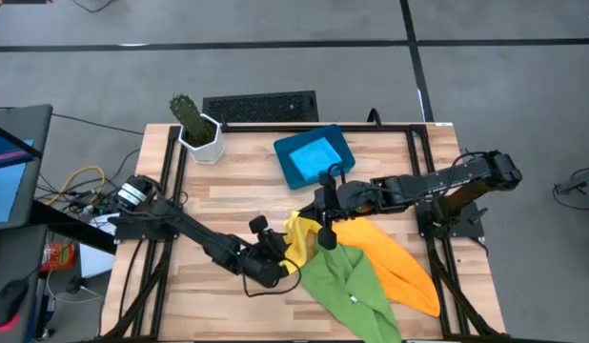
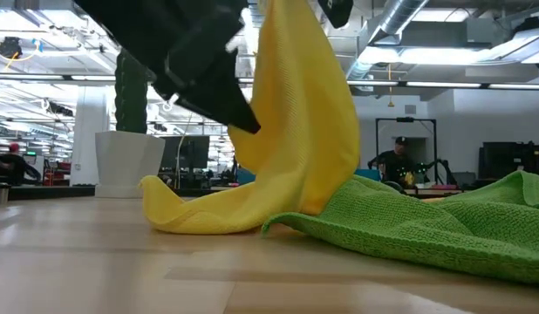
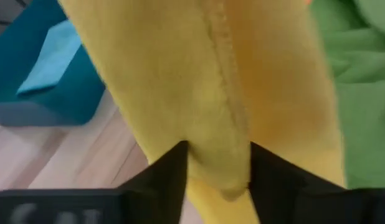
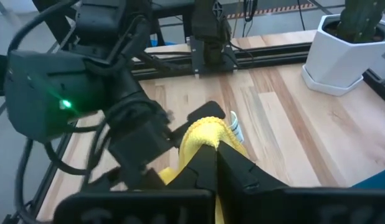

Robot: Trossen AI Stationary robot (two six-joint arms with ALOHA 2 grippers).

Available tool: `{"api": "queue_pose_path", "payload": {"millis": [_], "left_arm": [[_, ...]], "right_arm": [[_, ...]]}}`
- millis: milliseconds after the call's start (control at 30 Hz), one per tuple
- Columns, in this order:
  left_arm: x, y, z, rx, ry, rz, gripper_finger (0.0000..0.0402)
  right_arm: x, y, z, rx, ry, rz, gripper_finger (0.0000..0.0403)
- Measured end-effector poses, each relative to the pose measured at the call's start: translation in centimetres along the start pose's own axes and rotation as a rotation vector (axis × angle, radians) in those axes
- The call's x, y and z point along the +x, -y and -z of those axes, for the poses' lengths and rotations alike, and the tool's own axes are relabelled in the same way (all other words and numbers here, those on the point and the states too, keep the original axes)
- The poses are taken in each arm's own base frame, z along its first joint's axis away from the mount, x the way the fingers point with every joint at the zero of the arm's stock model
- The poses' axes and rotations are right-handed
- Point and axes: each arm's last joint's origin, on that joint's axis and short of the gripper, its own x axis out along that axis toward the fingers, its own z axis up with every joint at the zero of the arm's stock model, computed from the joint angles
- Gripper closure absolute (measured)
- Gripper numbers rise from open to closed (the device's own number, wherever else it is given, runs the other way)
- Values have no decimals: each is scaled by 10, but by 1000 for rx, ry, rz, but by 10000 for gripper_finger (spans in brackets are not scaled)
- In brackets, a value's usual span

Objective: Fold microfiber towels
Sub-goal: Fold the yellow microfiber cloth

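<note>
Yellow towel (image 1: 299, 240) hangs at frame centre, pinched in the right gripper (image 1: 326, 238), whose arm reaches in from the right. The left gripper (image 3: 217, 180), angled up from lower left, has jaws closing around its lower edge. No readable writing shows.

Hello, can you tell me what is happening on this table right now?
Two robot arms are handling the yellow towel. The right tool is shut on its upper part and holds it above the wooden table. The left tool has the hanging cloth between its fingers. The green towel and orange towel lie unfolded beside it.
</note>
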Motion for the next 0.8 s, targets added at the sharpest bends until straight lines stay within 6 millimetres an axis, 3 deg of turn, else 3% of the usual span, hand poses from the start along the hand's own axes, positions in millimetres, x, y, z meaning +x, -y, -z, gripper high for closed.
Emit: {"api": "queue_pose_path", "payload": {"millis": [200, 400, 533, 667, 800], "left_arm": [[-7, -4, -1, -18, -102, 112, 389], [-62, -30, -21, -74, -149, 138, 399], [-108, -79, -46, 63, -183, -1, 401], [-151, -143, -79, 165, -188, -195, 401], [-187, -196, -111, 91, -114, -300, 401]], "right_arm": [[0, 0, 0, 0, -1, 0, 382], [0, 2, 0, 2, 0, 11, 375], [2, 14, -5, -44, 38, 79, 383], [-3, 35, -19, -89, 151, 306, 386], [-12, 50, -36, -102, 294, 432, 383]]}}
